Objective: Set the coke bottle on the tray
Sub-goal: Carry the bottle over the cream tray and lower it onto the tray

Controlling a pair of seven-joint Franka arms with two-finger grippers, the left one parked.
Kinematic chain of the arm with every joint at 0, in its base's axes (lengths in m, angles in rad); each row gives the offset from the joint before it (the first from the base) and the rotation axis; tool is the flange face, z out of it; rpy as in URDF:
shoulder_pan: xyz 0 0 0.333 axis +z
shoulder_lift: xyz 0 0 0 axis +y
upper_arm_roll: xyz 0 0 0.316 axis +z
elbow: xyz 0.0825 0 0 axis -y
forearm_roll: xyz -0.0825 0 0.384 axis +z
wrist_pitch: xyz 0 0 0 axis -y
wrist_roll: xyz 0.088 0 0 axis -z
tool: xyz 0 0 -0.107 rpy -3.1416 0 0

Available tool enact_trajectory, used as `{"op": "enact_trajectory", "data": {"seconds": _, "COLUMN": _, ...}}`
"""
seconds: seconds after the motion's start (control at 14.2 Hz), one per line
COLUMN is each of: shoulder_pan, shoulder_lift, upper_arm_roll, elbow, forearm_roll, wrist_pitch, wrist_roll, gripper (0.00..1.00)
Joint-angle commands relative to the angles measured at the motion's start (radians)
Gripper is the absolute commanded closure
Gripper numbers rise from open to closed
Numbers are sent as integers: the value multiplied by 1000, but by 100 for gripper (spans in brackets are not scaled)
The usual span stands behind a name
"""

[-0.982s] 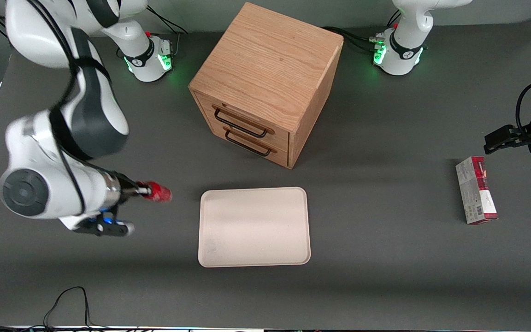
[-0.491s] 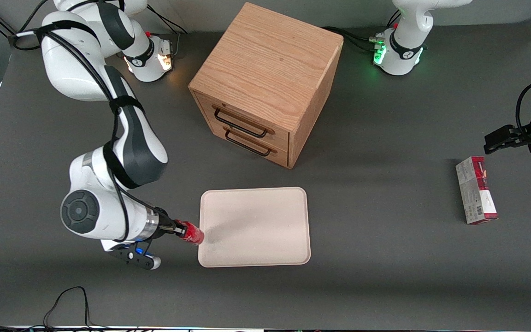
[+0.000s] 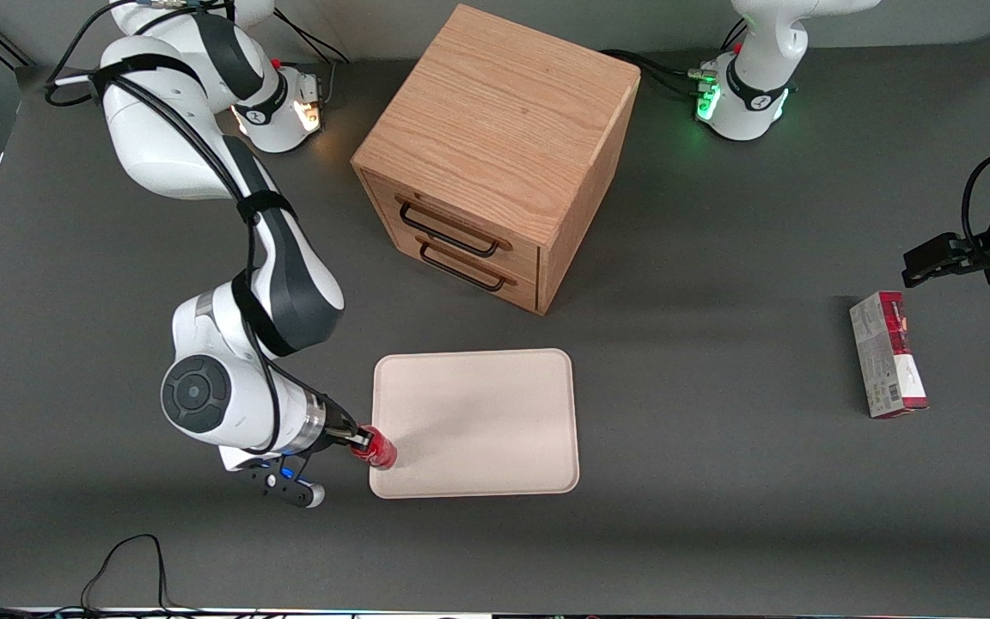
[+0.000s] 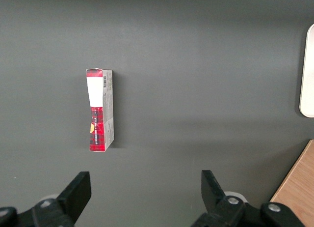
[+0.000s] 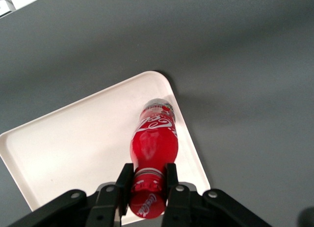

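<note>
The coke bottle [image 3: 379,450] [image 5: 153,143] is a small red bottle with white script on its label. My gripper [image 3: 363,440] [image 5: 147,180] is shut on its neck just below the red cap, both black fingers [image 5: 124,180] pressed against it. The bottle hangs over the corner of the cream-white tray [image 3: 495,413] [image 5: 73,148] that is nearest the front camera on the working arm's side. I cannot tell whether its base touches the tray.
A wooden two-drawer cabinet [image 3: 495,155] stands farther from the front camera than the tray. A red-and-grey carton [image 3: 888,354] [image 4: 100,110] lies toward the parked arm's end of the table. A black cable [image 3: 121,559] loops at the table's front edge.
My gripper has carried the coke bottle from the open table toward the tray and nearer the front camera. The bottle now hangs over the tray's corner.
</note>
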Motion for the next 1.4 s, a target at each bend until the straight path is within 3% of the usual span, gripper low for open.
{"op": "enact_trajectory", "data": {"seconds": 0.0, "shoulder_pan": 19, "shoulder_lift": 24, "upper_arm_roll": -1, "elbow": 52, "forearm_roll": -16, "wrist_pitch": 8, "wrist_roll": 39, "gripper": 100}}
{"op": "enact_trajectory", "data": {"seconds": 0.56, "shoulder_pan": 26, "shoulder_lift": 42, "upper_arm_roll": -1, "elbow": 28, "forearm_roll": -16, "wrist_pitch": 50, "wrist_roll": 79, "gripper": 100}}
{"op": "enact_trajectory", "data": {"seconds": 0.63, "shoulder_pan": 26, "shoulder_lift": 42, "upper_arm_roll": -1, "elbow": 28, "forearm_roll": -16, "wrist_pitch": 50, "wrist_roll": 79, "gripper": 94}}
{"op": "enact_trajectory", "data": {"seconds": 0.7, "shoulder_pan": 26, "shoulder_lift": 42, "upper_arm_roll": -1, "elbow": 28, "forearm_roll": -14, "wrist_pitch": 50, "wrist_roll": 77, "gripper": 38}}
{"op": "enact_trajectory", "data": {"seconds": 0.77, "shoulder_pan": 26, "shoulder_lift": 42, "upper_arm_roll": -1, "elbow": 28, "forearm_roll": -16, "wrist_pitch": 50, "wrist_roll": 77, "gripper": 1}}
{"op": "enact_trajectory", "data": {"seconds": 1.33, "shoulder_pan": 26, "shoulder_lift": 41, "upper_arm_roll": -1, "elbow": 28, "forearm_roll": -17, "wrist_pitch": 50, "wrist_roll": 77, "gripper": 0}}
